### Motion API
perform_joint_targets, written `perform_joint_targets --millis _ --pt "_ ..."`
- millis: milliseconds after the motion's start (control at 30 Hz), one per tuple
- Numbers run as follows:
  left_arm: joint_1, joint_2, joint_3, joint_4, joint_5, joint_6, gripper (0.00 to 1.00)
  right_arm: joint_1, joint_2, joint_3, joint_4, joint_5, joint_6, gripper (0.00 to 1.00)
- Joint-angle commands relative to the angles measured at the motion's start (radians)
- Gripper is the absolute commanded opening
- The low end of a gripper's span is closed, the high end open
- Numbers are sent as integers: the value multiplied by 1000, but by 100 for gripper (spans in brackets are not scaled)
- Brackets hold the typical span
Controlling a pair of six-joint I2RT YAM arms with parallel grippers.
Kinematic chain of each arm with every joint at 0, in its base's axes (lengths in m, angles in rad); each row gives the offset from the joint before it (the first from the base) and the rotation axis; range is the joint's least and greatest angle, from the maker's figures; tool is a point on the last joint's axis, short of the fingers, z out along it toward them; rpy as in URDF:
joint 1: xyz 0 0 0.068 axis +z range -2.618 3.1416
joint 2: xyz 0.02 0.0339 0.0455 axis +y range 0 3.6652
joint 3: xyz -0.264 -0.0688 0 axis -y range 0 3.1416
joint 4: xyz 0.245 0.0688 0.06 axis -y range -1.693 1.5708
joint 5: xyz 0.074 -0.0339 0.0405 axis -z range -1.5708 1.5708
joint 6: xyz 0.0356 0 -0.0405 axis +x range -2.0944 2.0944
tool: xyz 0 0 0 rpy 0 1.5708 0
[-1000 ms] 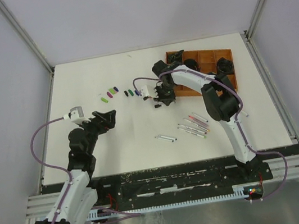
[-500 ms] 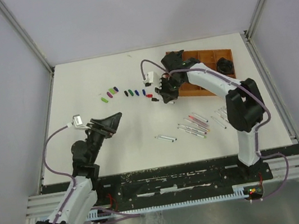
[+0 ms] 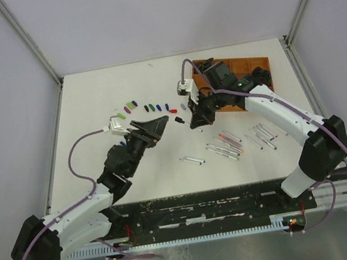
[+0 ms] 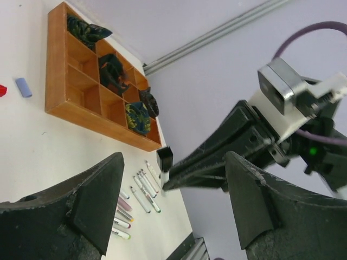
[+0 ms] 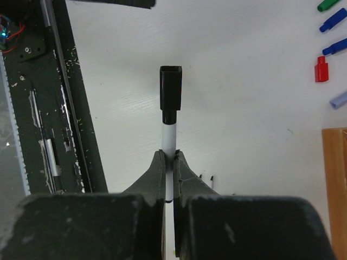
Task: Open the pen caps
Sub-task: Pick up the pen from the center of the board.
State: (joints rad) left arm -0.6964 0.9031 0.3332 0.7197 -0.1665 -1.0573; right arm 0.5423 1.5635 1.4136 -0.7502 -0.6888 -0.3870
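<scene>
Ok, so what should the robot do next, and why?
Probably slide the left gripper forward until its open fingers sit around the black cap, then close. The right gripper is shut on the pen, cap pointing toward the left gripper, and nothing grips the cap yet.

There are one orange-brown wooden compartment tray [image 4: 92, 123], four dark crumpled objects [image 4: 87, 30] in it, at least eight loose stubby coloured plastic caps [image 3: 172, 111], and roughly ten slim white-barrelled marker pens [image 3: 193, 160].
</scene>
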Motion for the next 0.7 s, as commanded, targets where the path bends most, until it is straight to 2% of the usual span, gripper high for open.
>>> perform_joint_targets --millis 0,167,433,500,667 --pt "-96 110 136 -117 -243 -43 80 22 -41 -33 97 -21 99 1" --pt "-175 237 252 -222 -360 -97 68 38 -59 -53 117 7 100 2" --pt "-213 321 297 -222 -373 -114 41 40 -42 -56 118 51 103 2" --pt "-215 329 299 -221 -372 -113 39 43 -39 -56 117 53 105 2" --pt "-216 336 301 -218 -367 -110 25 54 -28 -55 110 45 104 2"
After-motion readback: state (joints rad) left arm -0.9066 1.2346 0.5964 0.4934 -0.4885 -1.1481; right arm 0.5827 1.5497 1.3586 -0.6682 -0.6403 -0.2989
